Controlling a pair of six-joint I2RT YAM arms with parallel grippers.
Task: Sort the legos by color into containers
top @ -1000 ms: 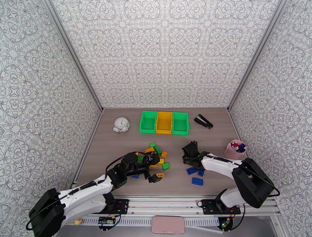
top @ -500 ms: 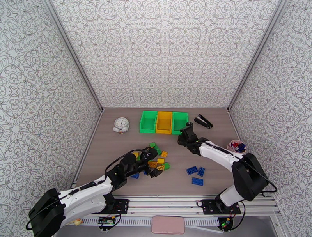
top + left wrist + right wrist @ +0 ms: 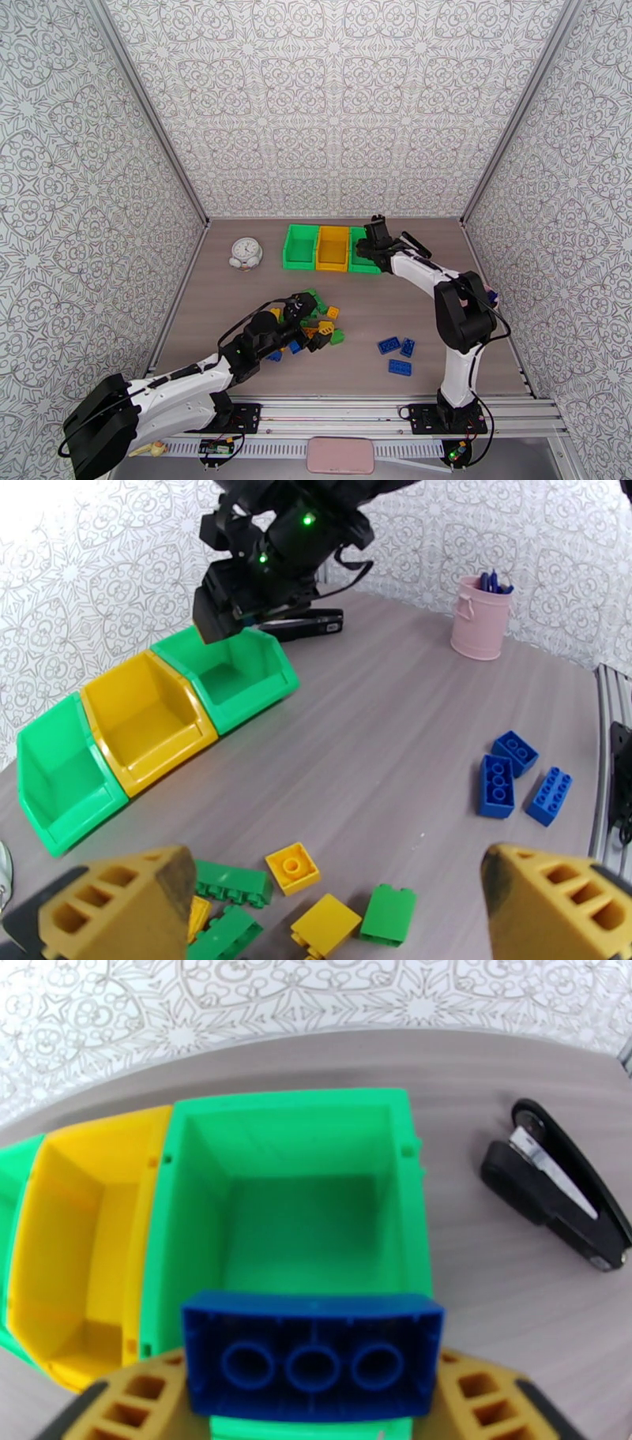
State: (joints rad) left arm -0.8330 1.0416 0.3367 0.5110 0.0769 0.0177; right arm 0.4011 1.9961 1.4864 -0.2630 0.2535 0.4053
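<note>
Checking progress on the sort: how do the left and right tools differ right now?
The left tool stands wide open and empty; the right tool is closed on a blue brick. The left tool hangs over the loose bricks, the right tool over the right green bin. Both have yellow-orange fingers.

Smooth, glossy plastic is gleaming on the blue brick (image 3: 312,1351) at the bottom centre of the right wrist view, and the green bin (image 3: 300,1145) and yellow bin (image 3: 71,1197) above it are showing the same moulded sheen. At right, the black stapler (image 3: 557,1185) is shining, with bright metal glinting along its top. In the left wrist view, the table (image 3: 379,717) is presenting a matt grey wood-grain surface, the pink cup (image 3: 478,626) at upper right is looking matt, and the fingers (image 3: 118,902) are showing yellow cellular plastic.
</note>
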